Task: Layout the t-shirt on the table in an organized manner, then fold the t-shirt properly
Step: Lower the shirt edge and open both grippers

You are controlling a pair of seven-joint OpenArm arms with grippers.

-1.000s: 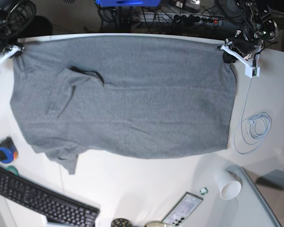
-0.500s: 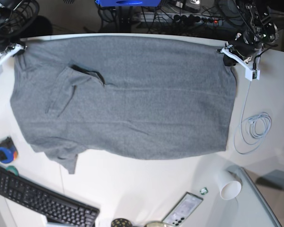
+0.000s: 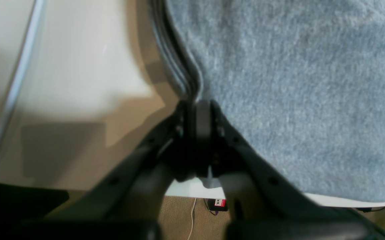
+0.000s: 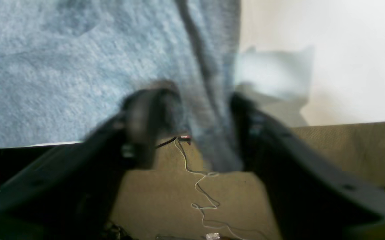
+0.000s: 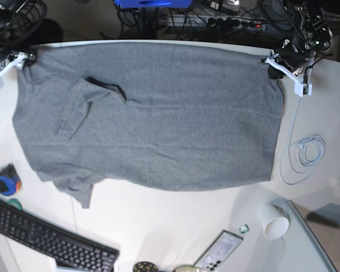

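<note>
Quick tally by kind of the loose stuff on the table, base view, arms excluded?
T-shirt: 1
Keyboard: 1
Paper cup: 1
Phone: 1
Coiled white cable: 1
Tape measure: 1
Total: 6, not counting small items and those cut off at the bottom edge, which cannot be identified.

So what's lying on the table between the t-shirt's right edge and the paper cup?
In the base view, a coiled white cable lies on the table between the t-shirt and the cup; otherwise that stretch is bare.
</note>
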